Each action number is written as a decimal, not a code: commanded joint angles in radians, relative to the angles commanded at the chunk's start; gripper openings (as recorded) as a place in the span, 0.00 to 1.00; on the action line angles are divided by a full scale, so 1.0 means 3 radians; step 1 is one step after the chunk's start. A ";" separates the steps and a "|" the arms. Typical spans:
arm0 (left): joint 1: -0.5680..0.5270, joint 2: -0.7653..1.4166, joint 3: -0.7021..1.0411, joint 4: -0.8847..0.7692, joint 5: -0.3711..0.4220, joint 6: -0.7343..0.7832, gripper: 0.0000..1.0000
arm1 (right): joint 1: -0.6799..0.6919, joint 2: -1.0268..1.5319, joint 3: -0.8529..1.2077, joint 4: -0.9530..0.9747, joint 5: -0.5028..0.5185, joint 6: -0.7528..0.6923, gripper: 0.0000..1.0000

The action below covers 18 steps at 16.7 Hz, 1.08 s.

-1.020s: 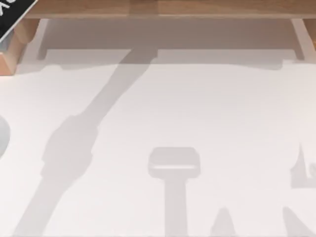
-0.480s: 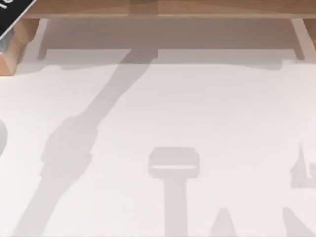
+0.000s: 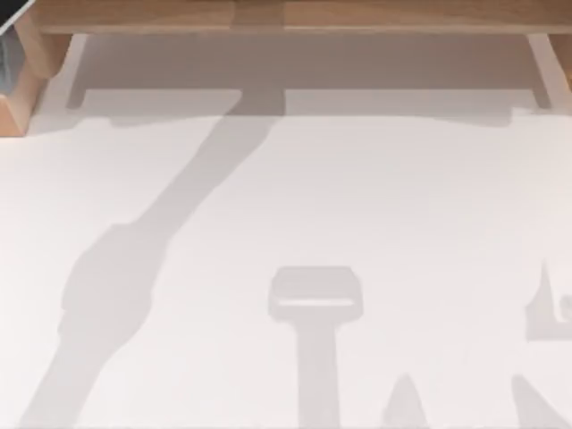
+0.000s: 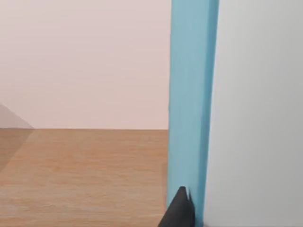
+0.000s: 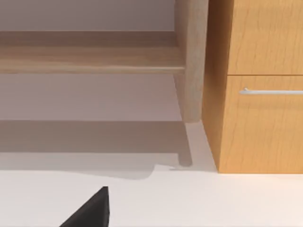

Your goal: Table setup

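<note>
The table [image 3: 375, 188] is a plain white top that spans the top view, and only soft grey shadows lie on it. A long arm shadow [image 3: 116, 277] slants across its left half. In the left wrist view a dark tip of my left gripper [image 4: 180, 210] pokes up against a blue upright panel [image 4: 189, 94]. A dark wedge of my right gripper [image 5: 90, 213] hovers over the white table [image 5: 213, 198] in the right wrist view.
A wooden shelf [image 3: 286, 13] runs along the table's far edge, with a wooden post [image 3: 22, 89] at the far left. A wooden cabinet [image 5: 260, 118] with a metal drawer handle [image 5: 270, 91] and a wooden leg [image 5: 191, 61] stand at the table's edge.
The arm shadow on the table's left half has slid leftward. The dark object at the top view's far-left corner has almost left the picture, and the grey shape at the left edge is gone.
</note>
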 joint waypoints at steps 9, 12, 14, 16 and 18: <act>0.0288 -0.0539 -0.0226 0.0371 0.0233 0.0207 0.00 | 0.0000 0.0000 0.0000 0.0000 0.0000 0.0000 1.00; 0.0617 -0.1029 -0.0565 0.0684 0.0458 0.0486 0.00 | 0.0000 0.0000 0.0000 0.0000 0.0000 0.0000 1.00; 0.0898 -0.1361 -0.0881 0.0884 0.0631 0.0746 0.00 | 0.0000 0.0000 0.0000 0.0000 0.0000 0.0000 1.00; 0.1216 -0.1670 -0.1265 0.1059 0.0819 0.1062 0.00 | 0.0000 0.0000 0.0000 0.0000 0.0000 0.0000 1.00; 0.1563 -0.1932 -0.1711 0.1196 0.1023 0.1435 0.00 | 0.0000 0.0000 0.0000 0.0000 0.0000 0.0000 1.00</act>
